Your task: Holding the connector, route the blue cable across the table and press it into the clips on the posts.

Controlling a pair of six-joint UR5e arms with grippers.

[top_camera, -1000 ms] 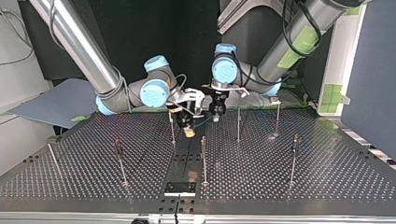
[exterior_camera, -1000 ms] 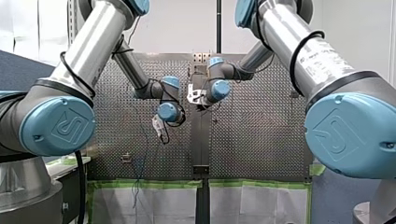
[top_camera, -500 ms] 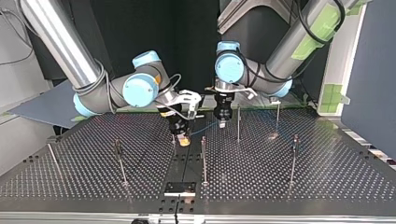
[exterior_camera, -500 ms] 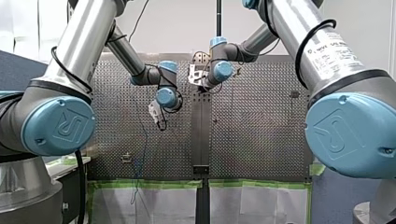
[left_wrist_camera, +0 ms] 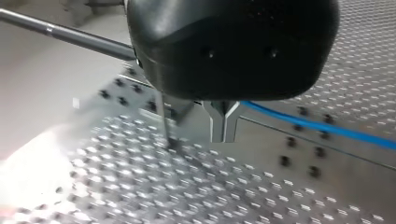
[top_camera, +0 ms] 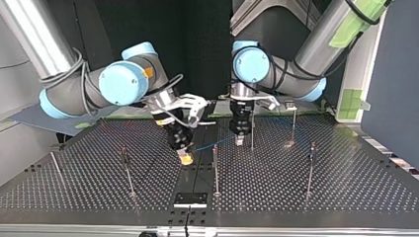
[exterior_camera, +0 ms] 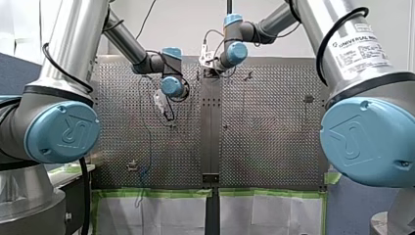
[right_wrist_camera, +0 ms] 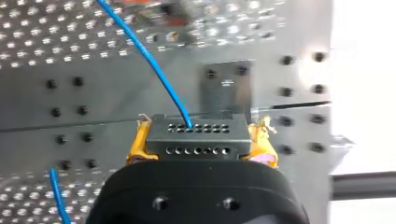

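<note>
My right gripper [right_wrist_camera: 201,145] clamps the dark grey perforated connector [right_wrist_camera: 196,133]; my left gripper [left_wrist_camera: 223,127], fingers together, pinches the thin blue cable [left_wrist_camera: 317,126] (strung between them). Clipping onto the slim metal posts [top_camera: 215,168] seemingly not yet begun.

blue cable [left_wrist_camera: 322,126] cut off, clips [top_camera: 312,148] on posts [top_camera: 216,170] too small

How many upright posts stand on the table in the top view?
6 posts in the top view: far left, left, centre, right, rear right, and one beside my left gripper. My right gripper may hide another.
</note>
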